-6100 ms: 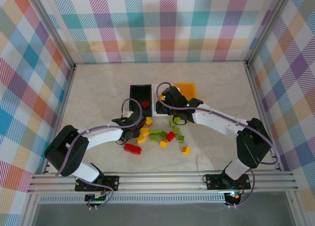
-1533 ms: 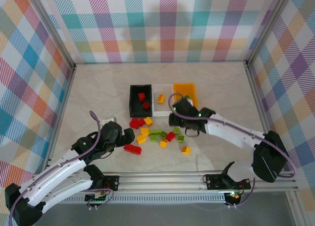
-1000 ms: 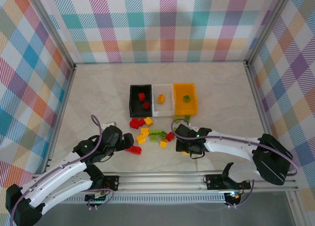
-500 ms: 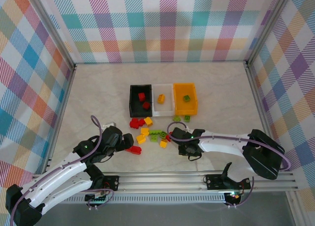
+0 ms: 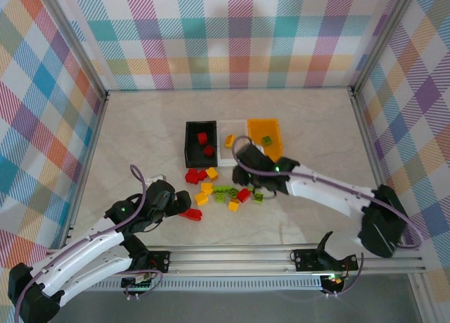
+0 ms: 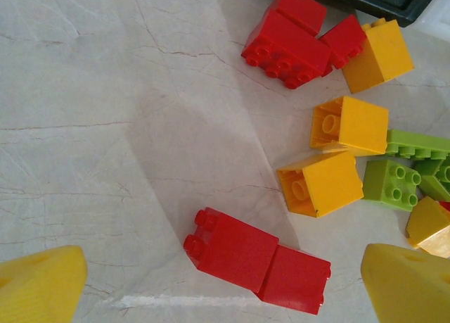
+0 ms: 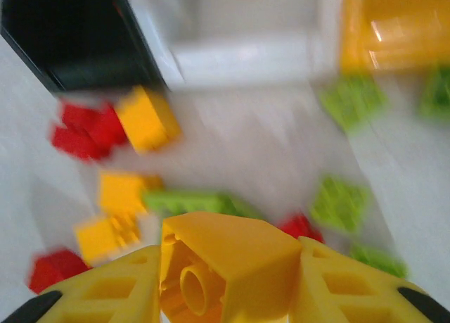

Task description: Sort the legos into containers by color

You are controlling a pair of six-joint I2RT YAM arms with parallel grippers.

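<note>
- The right gripper (image 7: 225,293) was clenched on a yellow brick (image 7: 226,256), just nearside of the white bin (image 5: 232,122) and the orange bin (image 5: 273,128).
- The left gripper (image 6: 223,288) stood released, jaws wide, above a red brick (image 6: 256,261) lying on the table (image 5: 140,140).
- The black bin (image 5: 188,144), white bin and orange bin sat side by side mid-table, well clear of every edge.
- Two red pieces (image 5: 202,137) lay in the black bin, a yellow piece (image 5: 229,141) in the white.
- The loose legos (image 5: 225,191) were scattered between the bins and the table's near edge.
</note>
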